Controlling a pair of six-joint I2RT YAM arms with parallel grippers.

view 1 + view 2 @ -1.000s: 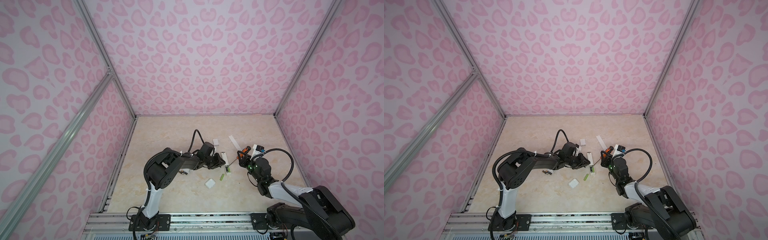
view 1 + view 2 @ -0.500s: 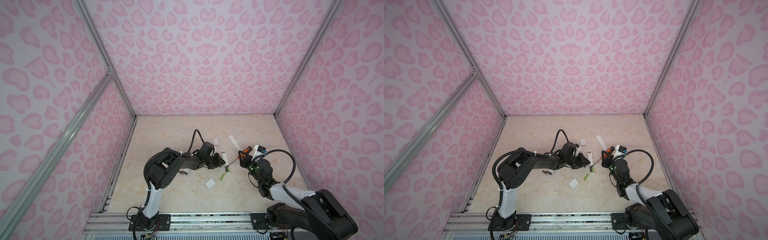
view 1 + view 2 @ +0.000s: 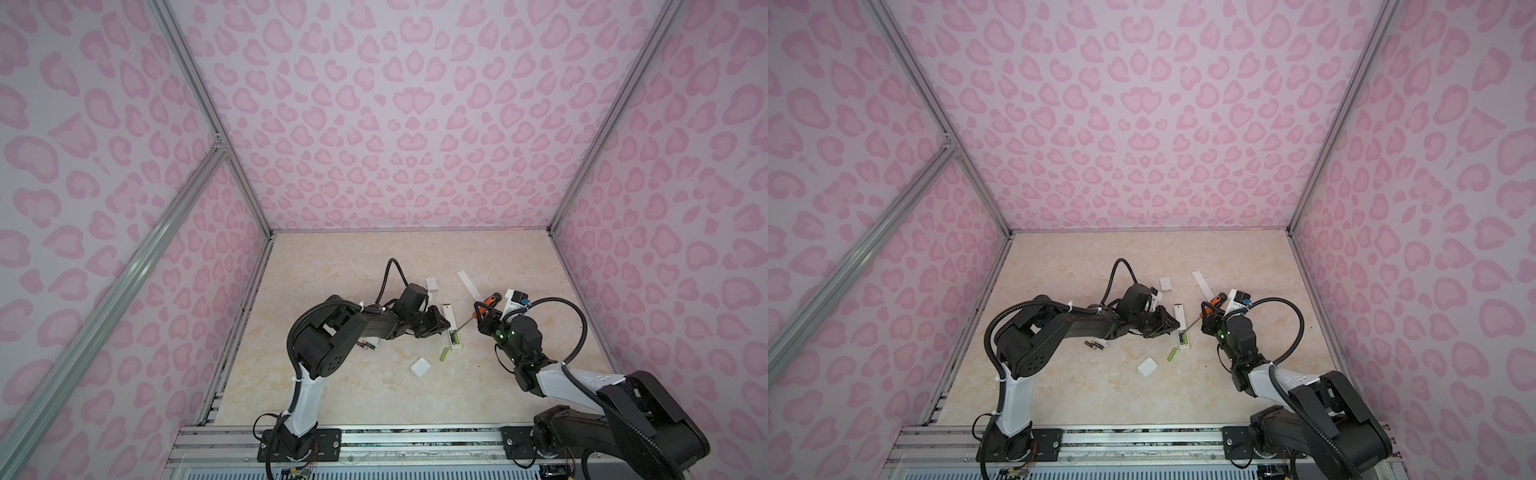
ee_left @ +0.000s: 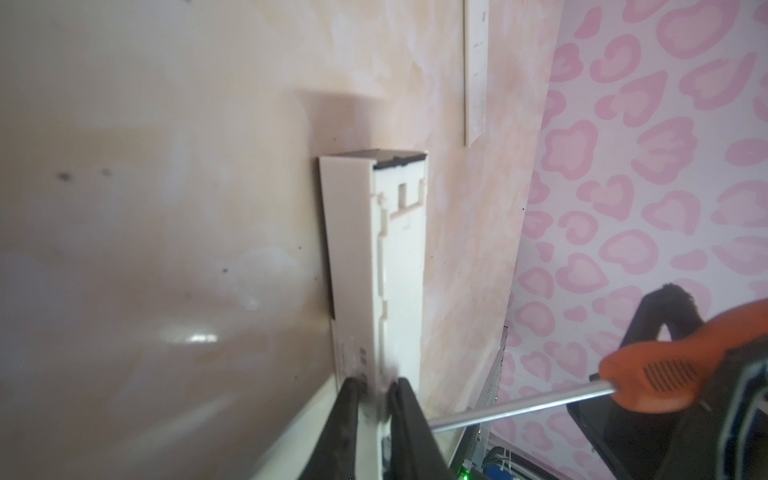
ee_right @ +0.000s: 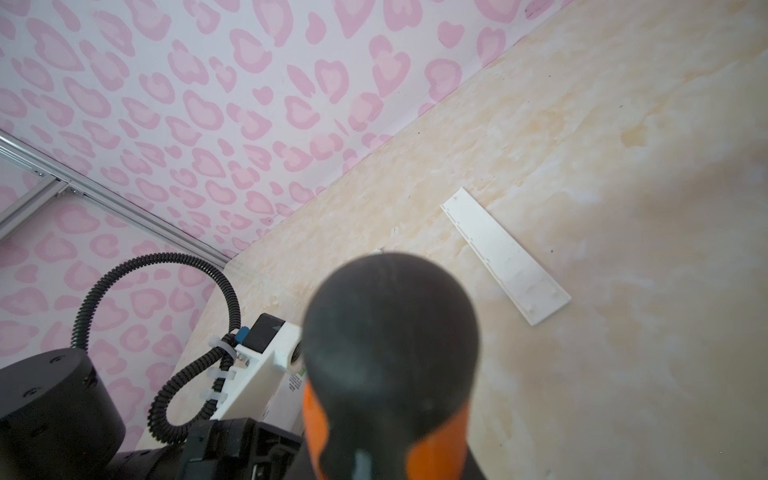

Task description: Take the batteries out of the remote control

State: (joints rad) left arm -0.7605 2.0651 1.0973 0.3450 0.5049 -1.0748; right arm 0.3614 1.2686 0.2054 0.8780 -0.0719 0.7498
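A slim white remote control (image 3: 449,318) lies on the table, and my left gripper (image 3: 439,325) is shut on its long edge; the left wrist view shows both black fingers (image 4: 351,415) pinching the remote control (image 4: 374,257). One lime-green battery (image 3: 456,338) sits in its open compartment. Another green battery (image 3: 444,354) lies loose beside it, and dark batteries (image 3: 365,344) lie under the left arm. My right gripper (image 3: 483,316) is shut on an orange-handled screwdriver (image 3: 487,300), its shaft (image 4: 519,409) pointing at the compartment. In the right wrist view the screwdriver (image 5: 390,353) handle hides the jaws.
A square white cover (image 3: 420,367) lies near the front. A small white cover (image 3: 432,283) and a long white cover strip (image 3: 467,284) lie behind the grippers; the strip (image 5: 505,255) also shows in the right wrist view. Pink patterned walls enclose the table.
The right arm has shifted slightly and come back with the screwdriver still in its grip. The left gripper and the remote have stayed put.
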